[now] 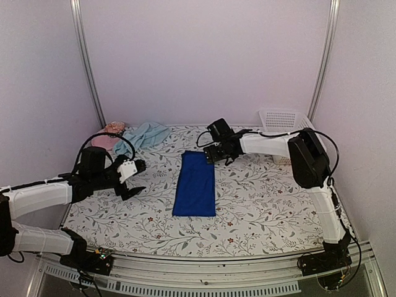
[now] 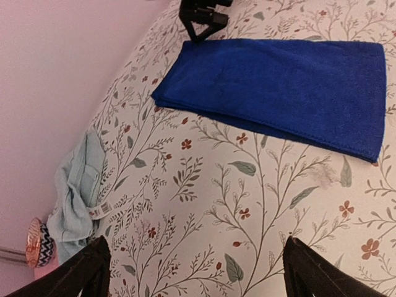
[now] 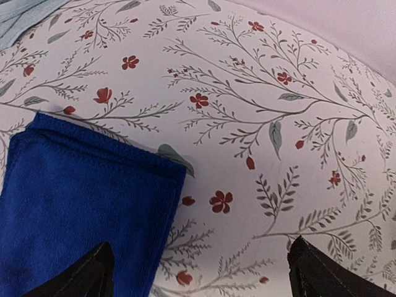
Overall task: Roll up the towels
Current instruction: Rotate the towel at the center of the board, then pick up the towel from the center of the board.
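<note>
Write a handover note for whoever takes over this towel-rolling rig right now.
Left gripper: jaws open, empty, left of the royal blue towel and apart from it.
Right gripper: jaws open, empty, at that towel's far end.
Royal blue towel: folded into a flat strip in the middle of the table, not rolled.
Pale aqua towel: crumpled in the far left corner beside the pink plate with a bowl on it.
Done: no towel rolled yet.
Left: roll both towels.
</note>
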